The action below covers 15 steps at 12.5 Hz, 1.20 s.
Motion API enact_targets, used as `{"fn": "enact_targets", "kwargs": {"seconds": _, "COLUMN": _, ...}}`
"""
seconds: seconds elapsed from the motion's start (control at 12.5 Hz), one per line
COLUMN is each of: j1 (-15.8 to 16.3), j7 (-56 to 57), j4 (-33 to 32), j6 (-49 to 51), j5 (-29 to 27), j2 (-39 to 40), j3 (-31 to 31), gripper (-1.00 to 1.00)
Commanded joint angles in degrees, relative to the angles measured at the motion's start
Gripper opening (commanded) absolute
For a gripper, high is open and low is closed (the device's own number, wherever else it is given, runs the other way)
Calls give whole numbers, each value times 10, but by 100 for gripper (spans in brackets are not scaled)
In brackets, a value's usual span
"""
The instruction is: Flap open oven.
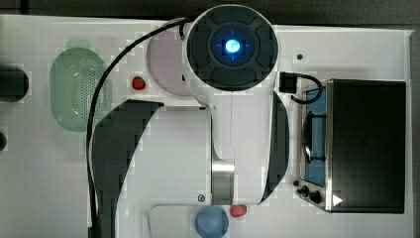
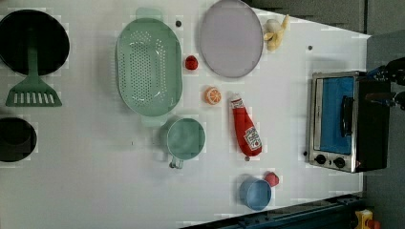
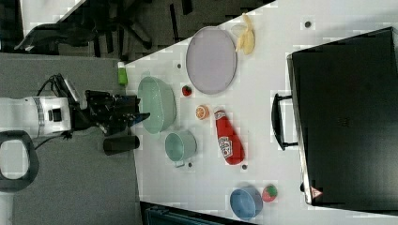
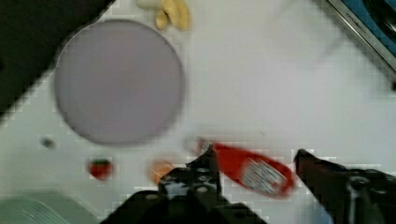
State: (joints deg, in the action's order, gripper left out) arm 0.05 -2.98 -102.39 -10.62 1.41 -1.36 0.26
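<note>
Your toaster oven (image 2: 346, 121) sits shut at the left view's right edge of the white desk (image 2: 95, 181). Your jaws (image 4: 254, 161) are spread wide and empty, up above the ketchup bottle (image 4: 252, 170).

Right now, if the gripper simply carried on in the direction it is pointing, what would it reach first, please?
Probably the ketchup bottle: in the wrist view it lies between the open fingers of the gripper, which hangs well above the table. Depth is unclear, so it might land on bare table beside it.
</note>
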Motion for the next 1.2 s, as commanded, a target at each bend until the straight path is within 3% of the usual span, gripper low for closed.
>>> {"fn": "enact_targets", "kwargs": {"seconds": 0.08, "j1": -66, "j7": 35, "j4": -68, "j6": 104, "j5": -11, "j2": -150, "j3": 21, "gripper": 58}}
{"fn": "enact_targets", "kwargs": {"seconds": 0.24, "j1": -66, "j7": 35, "j4": -68, "j6": 104, "j5": -11, "j2": -150, "j3": 21, "gripper": 100}}
{"fn": "enact_targets", "kwargs": {"seconds": 0.4, "j1": -66, "j7": 35, "j4": -68, "j6": 104, "j5": -11, "j2": -150, "j3": 21, "gripper": 100}}
{"fn": "enact_targets", "kwargs": {"seconds": 0.48, "j1": -66, "j7": 35, "j4": -68, "j6": 104, "j5": -11, "j2": -150, "j3": 21, "gripper": 90}}
{"fn": "enact_targets", "kwargs": {"seconds": 0.96, "j1": -67, "j7": 36, "j4": -69, "j6": 104, "j5": -10, "j2": -146, "j3": 9, "gripper": -55}}
{"fn": "enact_targets", "kwargs": {"seconds": 1.04, "j1": -68, "j7": 37, "j4": -70, "j6": 103, "j5": -10, "j2": -142, "j3": 2, "gripper": -65}}
{"fn": "enact_targets", "kwargs": {"seconds": 1.2, "j1": -69, "j7": 82, "j4": -72, "j6": 100, "j5": -9, "j2": -130, "j3": -19, "gripper": -65}}
